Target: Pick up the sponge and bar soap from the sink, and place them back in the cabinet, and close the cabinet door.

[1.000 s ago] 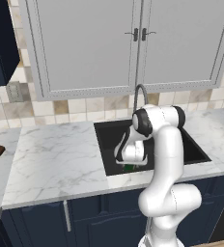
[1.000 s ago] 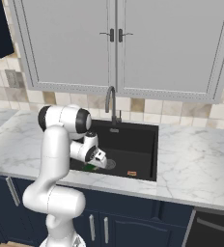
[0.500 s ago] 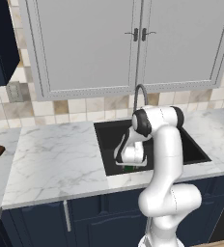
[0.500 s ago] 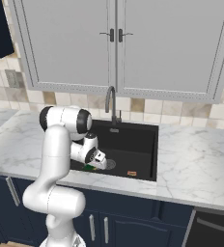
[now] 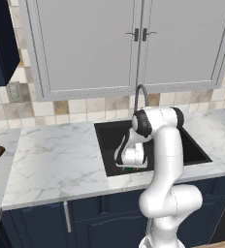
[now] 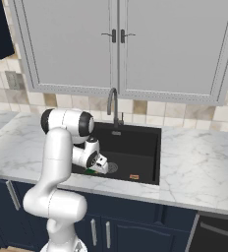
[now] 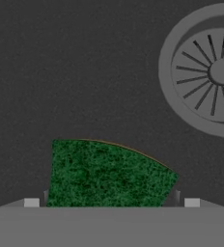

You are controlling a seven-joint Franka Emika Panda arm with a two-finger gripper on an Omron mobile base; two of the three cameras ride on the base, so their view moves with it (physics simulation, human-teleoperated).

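Three views give us the scene, and in the left base view we see the white arm bent down into the sink (image 5: 192,145), a black basin set in the marble counter (image 5: 56,160), with the gripper (image 5: 129,167) low at the basin's near wall. A sliver of green under the hand is the sponge (image 5: 128,169), lying on the basin floor; from here we cannot tell whether the fingers touch it. The curved tap (image 5: 140,95) stands behind the basin, below the light grey wall cabinets (image 5: 134,43). In the right base view we see the gripper (image 6: 97,170) again down at the near left of the sink (image 6: 145,142), with the sponge (image 6: 90,171) showing as a green edge just beneath it and the round drain (image 6: 111,167) just beside the hand. The bar soap (image 6: 134,176), a small orange piece, lies apart on the basin floor near the front wall, to the right of the drain. In the hand view we look straight down on the sponge (image 7: 106,174), green face up, lying flat between the two fingertips (image 7: 32,202), which sit snug against it on either side, so the gripper (image 7: 111,202) appears closed on it. The grey drain (image 7: 208,72) sits at the upper right, clear of the sponge.
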